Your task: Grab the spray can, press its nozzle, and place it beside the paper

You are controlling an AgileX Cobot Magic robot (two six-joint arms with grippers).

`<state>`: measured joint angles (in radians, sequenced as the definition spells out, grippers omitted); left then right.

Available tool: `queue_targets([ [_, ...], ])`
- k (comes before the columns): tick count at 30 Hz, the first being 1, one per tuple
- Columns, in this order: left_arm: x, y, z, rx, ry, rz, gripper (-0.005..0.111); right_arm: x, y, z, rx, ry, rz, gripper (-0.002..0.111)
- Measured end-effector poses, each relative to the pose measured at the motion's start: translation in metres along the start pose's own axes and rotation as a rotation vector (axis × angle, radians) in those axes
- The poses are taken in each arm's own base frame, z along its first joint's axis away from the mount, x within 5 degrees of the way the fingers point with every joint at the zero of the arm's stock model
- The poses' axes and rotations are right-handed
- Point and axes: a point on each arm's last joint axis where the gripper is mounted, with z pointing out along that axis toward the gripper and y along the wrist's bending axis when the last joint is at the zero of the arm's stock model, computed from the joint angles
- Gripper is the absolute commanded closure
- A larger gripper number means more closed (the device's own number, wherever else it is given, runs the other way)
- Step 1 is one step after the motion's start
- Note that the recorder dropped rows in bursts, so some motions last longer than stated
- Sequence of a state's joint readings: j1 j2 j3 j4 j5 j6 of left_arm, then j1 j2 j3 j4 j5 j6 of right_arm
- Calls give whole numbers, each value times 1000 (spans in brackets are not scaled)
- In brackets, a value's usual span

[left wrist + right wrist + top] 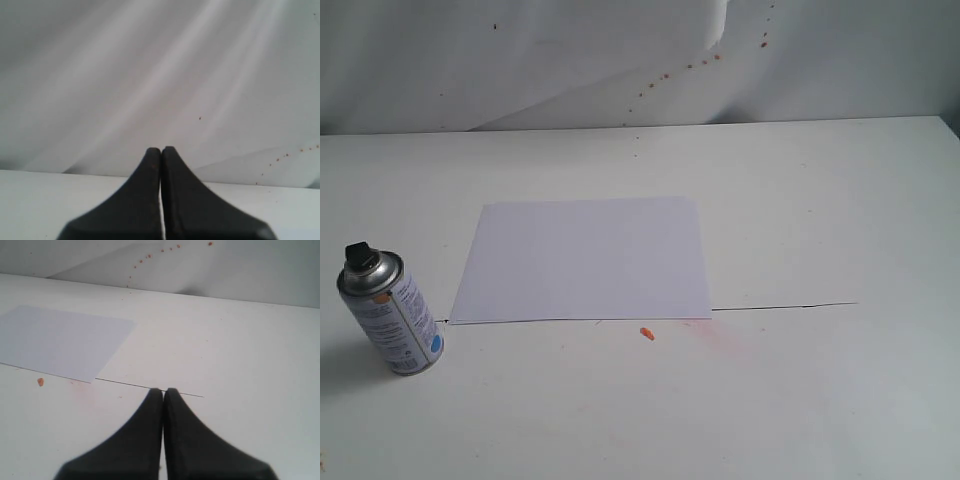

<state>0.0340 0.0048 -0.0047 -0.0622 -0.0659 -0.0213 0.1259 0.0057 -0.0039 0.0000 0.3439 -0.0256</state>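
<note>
My right gripper (163, 391) hangs closed above the desk (240, 350).
I see its black jaws pressed together with nothing between them. The paper (60, 340) lies flat, well apart from it, with an orange speck (40, 382) just off its near edge. A thin dark line (125, 384) crosses the desk.

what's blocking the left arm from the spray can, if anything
Probably nothing, so yes: the spray can stands upright on the left, apart from the paper, nothing crowding it. The left hand is shut and must open first.
</note>
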Motion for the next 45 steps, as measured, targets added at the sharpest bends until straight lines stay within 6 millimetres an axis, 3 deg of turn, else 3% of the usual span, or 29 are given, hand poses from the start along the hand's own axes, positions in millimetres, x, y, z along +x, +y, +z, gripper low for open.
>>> queue_targets([
  [25, 1, 0, 0, 1, 17, -72, 107, 0, 0, 0, 0, 0, 0, 108],
  [28, 5, -3, 13, 33, 77, -92, 107, 0, 0, 0, 0, 0, 0, 108],
  [31, 12, -15, 43, 125, 267, -84, 107, 0, 0, 0, 0, 0, 0, 108],
  [35, -2, -35, 82, 221, 338, -15, 107, 0, 0, 0, 0, 0, 0, 108],
  [40, -5, -38, 96, 223, 287, -14, 107, 0, 0, 0, 0, 0, 0, 108],
  [45, -7, -25, 101, 136, 257, -8, 107, 0, 0, 0, 0, 0, 0, 108],
])
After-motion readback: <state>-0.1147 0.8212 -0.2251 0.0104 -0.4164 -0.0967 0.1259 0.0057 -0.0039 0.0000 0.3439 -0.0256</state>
